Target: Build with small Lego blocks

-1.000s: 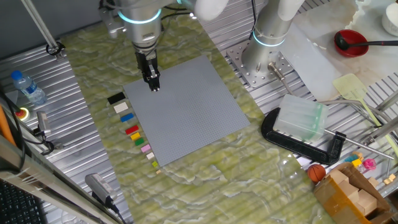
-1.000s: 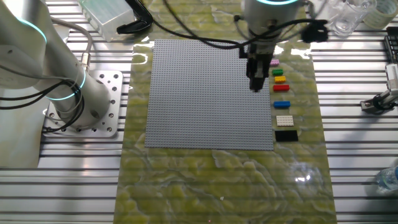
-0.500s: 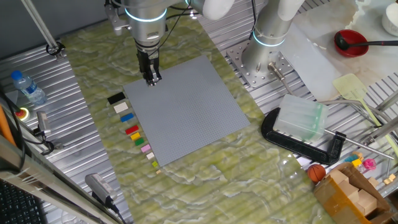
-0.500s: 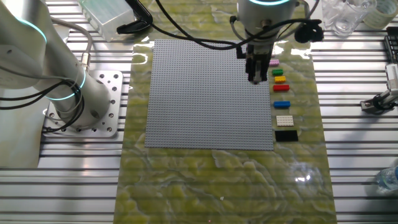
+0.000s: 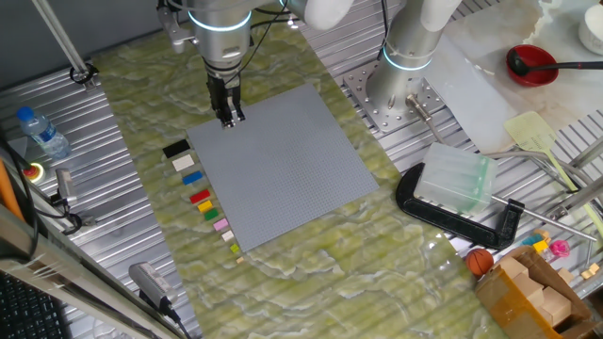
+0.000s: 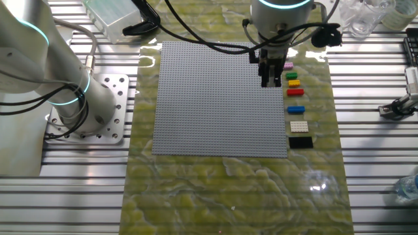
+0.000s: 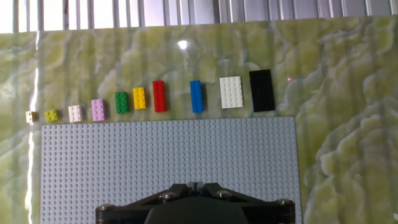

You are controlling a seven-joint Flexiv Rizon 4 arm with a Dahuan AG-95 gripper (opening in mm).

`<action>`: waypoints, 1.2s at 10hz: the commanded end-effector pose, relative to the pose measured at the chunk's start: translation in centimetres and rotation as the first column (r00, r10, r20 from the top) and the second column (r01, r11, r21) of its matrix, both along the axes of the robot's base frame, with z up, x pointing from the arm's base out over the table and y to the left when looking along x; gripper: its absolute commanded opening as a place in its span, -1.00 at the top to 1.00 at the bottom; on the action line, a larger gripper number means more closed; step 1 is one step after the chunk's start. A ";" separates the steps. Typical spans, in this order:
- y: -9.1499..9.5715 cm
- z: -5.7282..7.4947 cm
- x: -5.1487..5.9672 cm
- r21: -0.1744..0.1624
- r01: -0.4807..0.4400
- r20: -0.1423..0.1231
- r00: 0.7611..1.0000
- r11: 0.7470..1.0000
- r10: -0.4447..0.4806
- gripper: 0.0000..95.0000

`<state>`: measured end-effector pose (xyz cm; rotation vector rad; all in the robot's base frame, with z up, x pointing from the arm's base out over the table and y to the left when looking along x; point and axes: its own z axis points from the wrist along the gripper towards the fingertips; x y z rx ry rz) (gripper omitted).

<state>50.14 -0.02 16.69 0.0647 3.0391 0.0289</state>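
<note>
Small Lego blocks lie in a row on the green mat beside the grey baseplate. From one end I see black, cream-white, blue, red, yellow, green and pink, then smaller pale ones. The row starts with black in one fixed view and ends with black in the other. My gripper hangs over the plate's edge near the row. Its fingers are shut together with nothing between them.
A second arm's base stands beside the plate. A black clamp with a clear plastic box lies to the right. A water bottle and a red bowl with a black ladle sit at the table's edges.
Over the last second the gripper has hardly moved. The blocks have not moved.
</note>
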 end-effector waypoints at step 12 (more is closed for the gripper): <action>0.1 0.2 0.5 -0.011 0.048 -0.010 0.999 0.999 -0.048 1.00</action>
